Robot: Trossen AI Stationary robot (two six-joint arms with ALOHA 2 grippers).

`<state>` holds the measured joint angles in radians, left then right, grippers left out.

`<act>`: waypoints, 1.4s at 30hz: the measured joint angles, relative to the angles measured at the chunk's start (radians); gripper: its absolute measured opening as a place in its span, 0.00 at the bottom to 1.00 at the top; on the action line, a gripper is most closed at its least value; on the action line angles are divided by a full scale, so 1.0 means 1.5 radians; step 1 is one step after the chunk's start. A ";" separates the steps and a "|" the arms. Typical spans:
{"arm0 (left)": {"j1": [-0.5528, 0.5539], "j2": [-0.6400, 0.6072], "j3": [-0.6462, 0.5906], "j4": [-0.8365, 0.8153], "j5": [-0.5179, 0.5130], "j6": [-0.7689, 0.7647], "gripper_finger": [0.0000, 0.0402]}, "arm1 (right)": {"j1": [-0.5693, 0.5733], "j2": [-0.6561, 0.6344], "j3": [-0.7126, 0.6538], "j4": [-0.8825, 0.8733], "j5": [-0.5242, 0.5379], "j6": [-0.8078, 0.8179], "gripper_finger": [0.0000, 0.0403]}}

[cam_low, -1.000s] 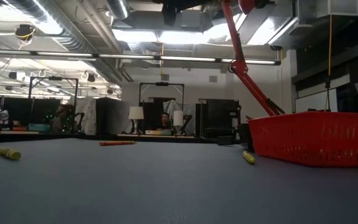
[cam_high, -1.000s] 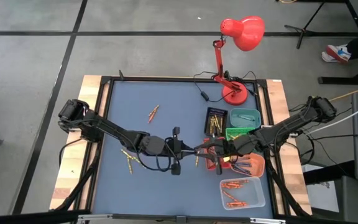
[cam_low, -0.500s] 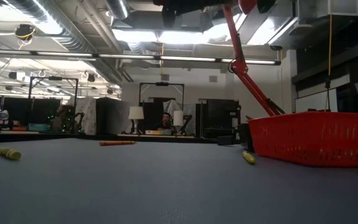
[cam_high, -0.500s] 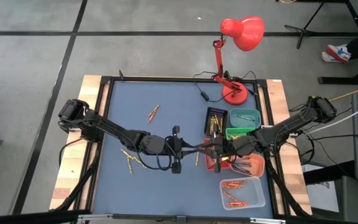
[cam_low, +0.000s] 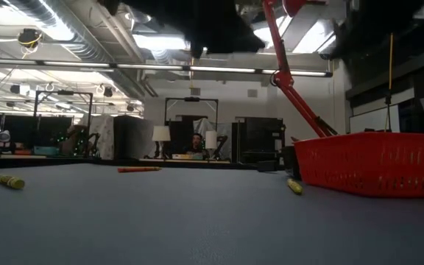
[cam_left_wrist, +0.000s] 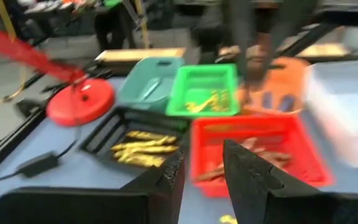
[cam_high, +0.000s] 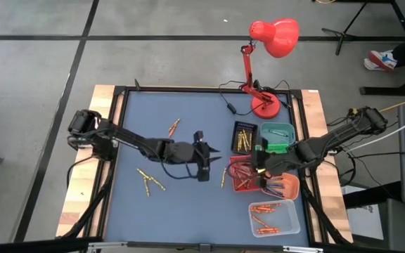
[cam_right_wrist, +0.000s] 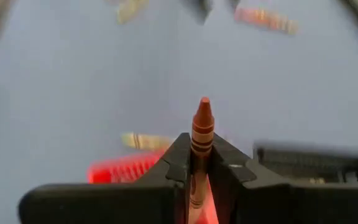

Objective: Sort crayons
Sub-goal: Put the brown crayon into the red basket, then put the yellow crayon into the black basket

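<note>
Pinching a red-brown crayon [cam_right_wrist: 201, 140] upright, right gripper [cam_high: 256, 169] hangs over the red tray [cam_high: 239, 184].
Left gripper [cam_high: 216, 156] mid-table, fingers [cam_left_wrist: 253, 177] apart, empty; loose crayons [cam_high: 150, 180] near left edge, more in the far trays.

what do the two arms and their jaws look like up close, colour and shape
Both arms are dark, near black, slim and jointed, each rising from a bulky rounded base at a table edge. Loose black cables loop beside the left arm and trail off the right arm. The left gripper and right gripper each have two matte black, blocky fingers tapering towards the tips. No markings show.
</note>
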<state>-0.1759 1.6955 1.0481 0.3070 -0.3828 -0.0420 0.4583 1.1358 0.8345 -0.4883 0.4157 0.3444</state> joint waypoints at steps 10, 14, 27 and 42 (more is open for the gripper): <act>0.151 0.000 0.000 -0.126 0.000 -0.041 0.23 | 0.000 0.018 0.000 -0.076 -0.046 0.048 0.11; 0.213 0.000 0.000 -0.208 0.001 -0.057 0.23 | 0.000 0.018 0.000 -0.076 -0.046 0.047 0.11; 0.392 0.000 0.000 -0.478 0.079 -0.138 0.23 | 0.000 0.018 0.000 -0.075 -0.064 0.048 0.27; 0.459 0.000 -0.001 -0.524 0.142 -0.177 0.23 | 0.000 0.018 0.000 -0.074 -0.064 0.048 0.30</act>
<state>0.5125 1.6955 1.0473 -0.4785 -0.1696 -0.3081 0.4580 1.1629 0.8341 -0.5999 0.3202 0.4171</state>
